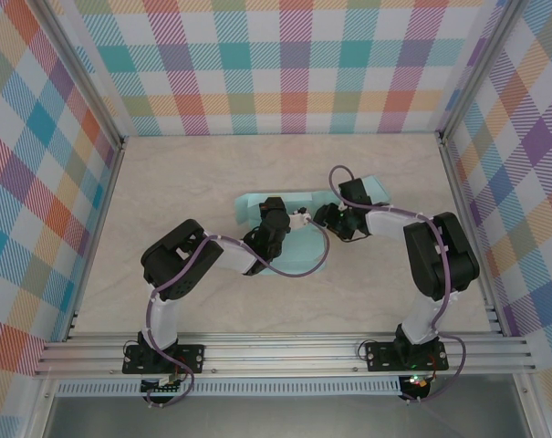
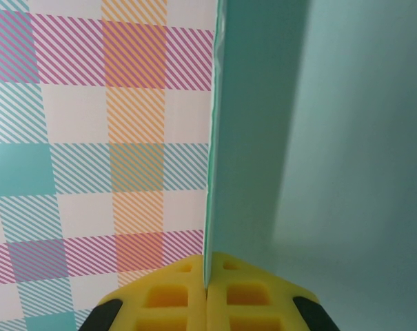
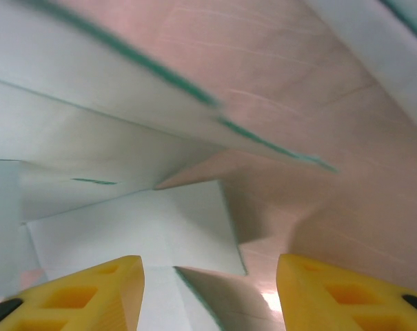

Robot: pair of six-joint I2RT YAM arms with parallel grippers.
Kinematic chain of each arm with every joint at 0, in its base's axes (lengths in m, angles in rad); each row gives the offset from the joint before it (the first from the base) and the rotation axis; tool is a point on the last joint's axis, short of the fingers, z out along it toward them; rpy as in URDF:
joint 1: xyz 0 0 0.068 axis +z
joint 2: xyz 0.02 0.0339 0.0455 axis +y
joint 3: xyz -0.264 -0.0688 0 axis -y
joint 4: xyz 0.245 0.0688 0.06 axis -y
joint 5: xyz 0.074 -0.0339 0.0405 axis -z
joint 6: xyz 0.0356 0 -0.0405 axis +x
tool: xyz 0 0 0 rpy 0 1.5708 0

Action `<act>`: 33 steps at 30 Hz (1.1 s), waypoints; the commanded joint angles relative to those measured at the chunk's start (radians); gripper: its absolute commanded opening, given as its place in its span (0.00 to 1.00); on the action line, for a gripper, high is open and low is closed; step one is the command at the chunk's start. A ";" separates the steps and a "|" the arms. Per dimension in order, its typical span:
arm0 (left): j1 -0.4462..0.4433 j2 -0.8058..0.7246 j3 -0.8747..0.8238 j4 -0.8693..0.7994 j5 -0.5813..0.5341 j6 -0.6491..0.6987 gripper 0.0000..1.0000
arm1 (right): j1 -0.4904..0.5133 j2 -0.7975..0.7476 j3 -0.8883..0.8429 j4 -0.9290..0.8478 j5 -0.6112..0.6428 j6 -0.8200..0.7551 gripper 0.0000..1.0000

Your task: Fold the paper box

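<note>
The pale teal paper box [image 1: 298, 257] lies partly folded at mid-table, one flap sticking out at the back right [image 1: 378, 190]. My left gripper [image 1: 277, 219] sits over its left part; in the left wrist view its yellow pads [image 2: 208, 293] are shut on the bottom edge of an upright teal panel [image 2: 260, 138]. My right gripper [image 1: 324, 217] hovers at the box's right side, open; in the right wrist view it [image 3: 208, 293] has a wide gap over loose flaps [image 3: 139, 227], touching none.
The pale wooden table [image 1: 166, 182] is walled by plaid panels on the left [image 1: 38, 182], back and right. An aluminium rail [image 1: 285, 351] runs along the near edge. The two grippers are close together over the box.
</note>
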 commanded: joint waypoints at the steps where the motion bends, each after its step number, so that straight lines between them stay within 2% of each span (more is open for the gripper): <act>1: -0.008 -0.003 0.002 -0.020 -0.010 -0.024 0.05 | -0.008 0.012 -0.018 0.000 0.005 0.010 0.54; 4: -0.008 -0.004 0.003 -0.022 -0.010 -0.021 0.05 | -0.007 0.042 -0.018 0.075 -0.052 0.014 0.50; 9: -0.008 0.000 0.006 -0.035 -0.011 -0.023 0.05 | -0.008 0.030 -0.026 0.196 -0.137 0.017 0.33; 12: -0.010 0.005 0.009 -0.036 -0.015 -0.026 0.05 | -0.005 -0.008 -0.036 0.226 -0.154 0.015 0.30; 18: -0.009 0.017 0.025 -0.040 -0.024 -0.031 0.05 | 0.005 -0.059 -0.058 0.273 -0.175 0.032 0.30; 29: -0.011 0.027 0.034 -0.046 -0.027 -0.035 0.05 | 0.041 0.032 -0.008 0.253 -0.183 0.052 0.28; 33: -0.010 0.033 0.004 0.030 0.009 0.004 0.04 | 0.039 0.003 -0.015 0.198 -0.162 0.032 0.28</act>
